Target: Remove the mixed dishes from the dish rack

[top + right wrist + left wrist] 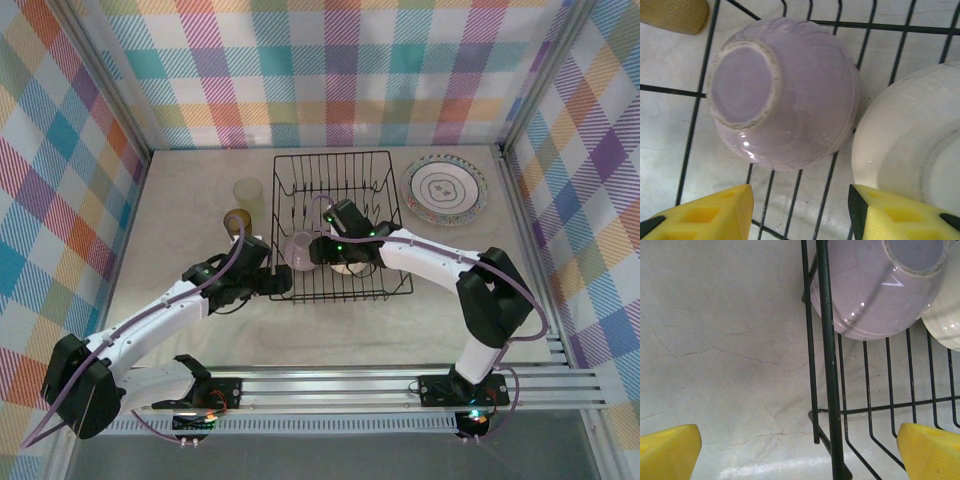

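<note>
Yellow fingers (705, 215) of our right gripper (800, 210) stand spread just short of the upturned lilac bowl (785, 95), which lies in the near left corner of the dish rack (330, 154), just beside an upturned white bowl (910, 145). We judge the white bowl is next: draw away from the lilac one, rightward to it. Our left gripper (800, 455), spread too, straddles the rack's left wall. The white bowl is cut off, its inside hidden.

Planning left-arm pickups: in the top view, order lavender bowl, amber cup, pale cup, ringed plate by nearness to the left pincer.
1. lavender bowl, inside the rack
2. amber cup, left of rack
3. pale cup, farther back
4. ringed plate, far right
</note>
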You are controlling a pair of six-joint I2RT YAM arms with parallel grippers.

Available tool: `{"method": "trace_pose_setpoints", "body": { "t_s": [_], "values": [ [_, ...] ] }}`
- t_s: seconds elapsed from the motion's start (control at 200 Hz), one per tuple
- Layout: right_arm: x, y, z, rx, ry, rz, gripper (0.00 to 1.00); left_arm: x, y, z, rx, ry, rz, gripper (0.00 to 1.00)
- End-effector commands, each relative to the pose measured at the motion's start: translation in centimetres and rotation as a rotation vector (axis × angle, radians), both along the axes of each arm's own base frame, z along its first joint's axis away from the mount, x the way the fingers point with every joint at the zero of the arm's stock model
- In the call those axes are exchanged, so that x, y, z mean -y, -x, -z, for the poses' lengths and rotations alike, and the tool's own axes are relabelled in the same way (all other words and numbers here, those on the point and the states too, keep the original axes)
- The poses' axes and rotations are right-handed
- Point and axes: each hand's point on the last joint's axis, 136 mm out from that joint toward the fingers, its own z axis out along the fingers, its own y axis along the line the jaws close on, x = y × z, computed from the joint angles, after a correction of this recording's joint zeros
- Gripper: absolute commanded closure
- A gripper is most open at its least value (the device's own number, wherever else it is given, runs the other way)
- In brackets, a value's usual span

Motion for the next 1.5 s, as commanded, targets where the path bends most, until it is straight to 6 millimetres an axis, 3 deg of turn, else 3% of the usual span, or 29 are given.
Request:
{"method": "trace_pose_setpoints", "body": {
  "t_s": [0.0, 0.815, 1.06, 1.24, 1.38, 1.495],
  "values": [
    [0.8, -0.6, 0.1, 0.015, 0.041, 0.032, 0.46, -0.2, -0.3, 0.8, 0.007, -0.019, -0.026, 0.00],
    [7.5, -4.0, 0.6, 0.021, 0.100, 0.192, 0.46, -0.7, -0.3, 3.3, -0.030, -0.061, -0.052, 0.12],
    [9.6, -4.6, -1.3, 0.083, 0.120, 0.248, 0.45, -0.5, -0.4, 3.2, -0.028, -0.053, -0.052, 0.14],
    [8.7, -4.4, -3.1, 0.132, 0.093, 0.209, 0.43, 0.0, -0.5, 2.4, -0.014, -0.029, -0.030, 0.13],
    [6.2, -3.4, -4.2, 0.147, 0.077, 0.110, 0.38, 0.5, -0.6, 1.7, 0.002, -0.002, -0.010, 0.11],
    [4.1, -2.9, -4.0, 0.112, 0.088, 0.025, 0.35, 0.5, -0.6, 1.5, 0.003, 0.002, -0.015, 0.12]
  ]
}}
